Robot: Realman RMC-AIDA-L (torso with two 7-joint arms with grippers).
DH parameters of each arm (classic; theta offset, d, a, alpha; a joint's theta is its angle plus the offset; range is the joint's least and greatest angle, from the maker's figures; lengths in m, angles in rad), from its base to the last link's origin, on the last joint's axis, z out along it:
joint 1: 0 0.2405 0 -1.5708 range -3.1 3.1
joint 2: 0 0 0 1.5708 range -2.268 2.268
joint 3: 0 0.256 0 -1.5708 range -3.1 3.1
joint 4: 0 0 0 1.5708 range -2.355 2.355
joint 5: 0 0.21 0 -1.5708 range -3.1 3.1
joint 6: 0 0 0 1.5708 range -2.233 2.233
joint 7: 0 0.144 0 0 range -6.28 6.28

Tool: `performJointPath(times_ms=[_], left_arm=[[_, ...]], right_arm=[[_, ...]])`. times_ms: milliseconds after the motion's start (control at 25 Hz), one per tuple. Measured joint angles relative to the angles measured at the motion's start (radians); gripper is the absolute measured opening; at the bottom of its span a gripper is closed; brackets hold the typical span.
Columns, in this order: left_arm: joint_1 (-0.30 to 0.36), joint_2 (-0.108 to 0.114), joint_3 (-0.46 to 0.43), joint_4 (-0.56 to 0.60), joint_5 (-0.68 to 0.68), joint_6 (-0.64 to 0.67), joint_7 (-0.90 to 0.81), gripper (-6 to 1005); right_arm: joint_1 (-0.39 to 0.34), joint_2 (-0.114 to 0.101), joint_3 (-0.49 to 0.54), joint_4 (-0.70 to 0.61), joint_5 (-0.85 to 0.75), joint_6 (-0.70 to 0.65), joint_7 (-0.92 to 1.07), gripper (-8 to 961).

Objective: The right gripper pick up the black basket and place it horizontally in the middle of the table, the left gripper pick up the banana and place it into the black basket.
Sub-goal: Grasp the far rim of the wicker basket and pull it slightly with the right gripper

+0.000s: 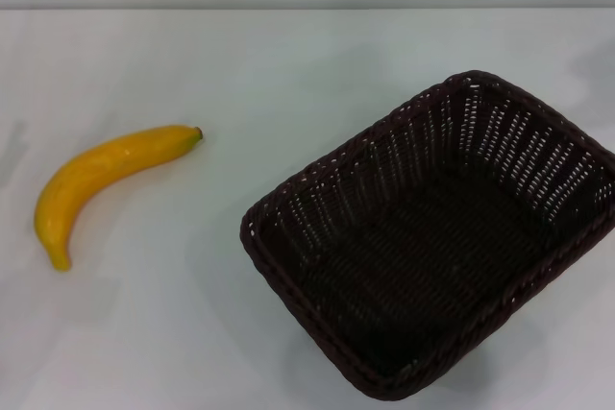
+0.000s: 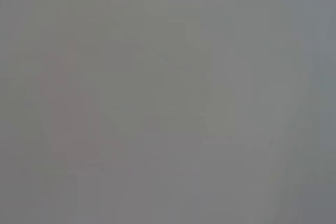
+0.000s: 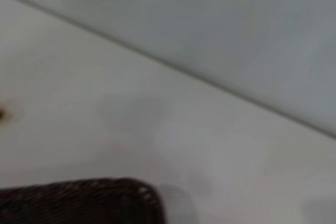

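Wicker, very dark brown-black, makes up the black basket [image 1: 437, 237], which sits on the white table [image 1: 288, 55] on the robot's right side, turned at an angle so that one rounded corner points toward the robot and another toward the far edge. It stands upright with its open mouth up, and its woven floor holds nothing. A corner of its braided rim [image 3: 79, 200] also shows in the right wrist view, with bare tabletop beyond it running to the table's far edge.

Well apart from the basket, on the robot's left side, the banana [image 1: 101, 184] lies flat on the table. It is yellow-orange and curved, its small dark tip pointing away toward the far side and its stem end nearer the robot.

Neither the right gripper nor the left gripper appears in any view, so I cannot tell whether their fingers are spread or pressed together, nor place the basket or banana relative to them. From the right wrist camera, the basket's corner lies close by. The left wrist view shows only a plain grey blur with nothing to make out.
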Motion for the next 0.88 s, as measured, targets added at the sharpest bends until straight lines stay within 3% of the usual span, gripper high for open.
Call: performJointPath(times_ms=[120, 400, 880], left_arm=[[-0.001, 0.001, 0.000, 0.002, 0.001, 0.000, 0.000, 860], [0.002, 0.001, 0.000, 0.032, 0.002, 0.000, -0.016, 860], [-0.012, 0.016, 0.000, 0.057, -0.001, 0.001, -0.043, 860]], right_arm=[[0.022, 0.010, -0.075, 0.014, 0.002, 0.013, 0.032, 683], [0.068, 0.057, -0.177, 0.061, -0.016, 0.030, 0.072, 684], [0.180, 0.061, -0.180, 0.237, -0.137, -0.016, 0.100, 686]])
